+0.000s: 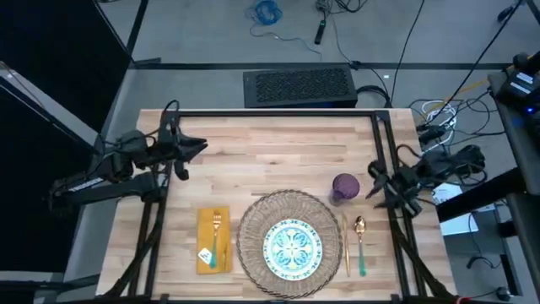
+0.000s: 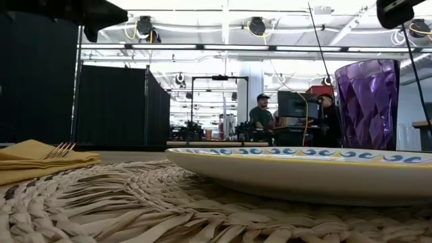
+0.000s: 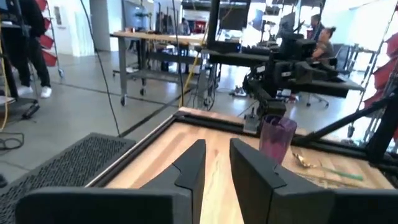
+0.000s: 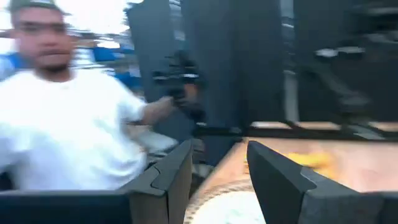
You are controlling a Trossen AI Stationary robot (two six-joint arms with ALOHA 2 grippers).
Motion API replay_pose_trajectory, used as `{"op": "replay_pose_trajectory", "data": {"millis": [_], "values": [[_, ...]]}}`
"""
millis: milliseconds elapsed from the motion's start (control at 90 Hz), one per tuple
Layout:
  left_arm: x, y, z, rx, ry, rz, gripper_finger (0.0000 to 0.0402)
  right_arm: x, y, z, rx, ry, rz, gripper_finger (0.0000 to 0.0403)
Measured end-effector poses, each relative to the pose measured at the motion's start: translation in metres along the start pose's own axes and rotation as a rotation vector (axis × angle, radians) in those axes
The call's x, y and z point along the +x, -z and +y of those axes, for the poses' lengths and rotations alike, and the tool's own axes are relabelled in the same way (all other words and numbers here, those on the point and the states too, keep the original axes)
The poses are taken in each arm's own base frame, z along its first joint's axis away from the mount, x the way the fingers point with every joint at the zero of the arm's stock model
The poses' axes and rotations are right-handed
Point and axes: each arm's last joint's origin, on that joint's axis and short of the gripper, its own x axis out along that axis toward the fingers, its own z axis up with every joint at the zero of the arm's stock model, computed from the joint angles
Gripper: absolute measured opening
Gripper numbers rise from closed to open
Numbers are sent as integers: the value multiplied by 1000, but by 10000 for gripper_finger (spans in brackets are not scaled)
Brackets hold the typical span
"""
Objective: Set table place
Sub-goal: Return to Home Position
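Mat with plate is lying at the table's front edge, purple tumbler standing beside its far-right rim, probably light, slippery, best taken around its middle, while left gripper and right gripper, jaws apart, are hovering at the side edges.

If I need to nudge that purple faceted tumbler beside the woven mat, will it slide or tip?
The purple faceted translucent tumbler stands upright and taller than wide, so a high push would probably tip it. No liquid shows through, so it is likely light and may skid on the smooth wooden table.
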Motion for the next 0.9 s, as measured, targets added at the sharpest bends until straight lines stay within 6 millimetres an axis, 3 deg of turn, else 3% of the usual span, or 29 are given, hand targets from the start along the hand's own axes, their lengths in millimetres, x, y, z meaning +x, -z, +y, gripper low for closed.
{"op": "replay_pose_trajectory", "data": {"millis": [189, 422, 567, 756, 900], "values": [[0, 0, -2, 19, 64, 2, 58, 2, 28, -5, 120, -31, 46, 141], [0, -1, -2, 21, 63, -4, 58, 2, 22, 0, 122, -176, 1, 141], [0, -1, -2, 22, 60, -5, 58, 2, 20, 0, 99, -162, -11, 141], [0, -1, -2, 23, 65, -4, 58, -2, 28, -6, -61, 63, 124, 141], [0, 0, -2, 22, 68, 4, 58, -2, 27, -4, -75, -1, 139, 141]]}}
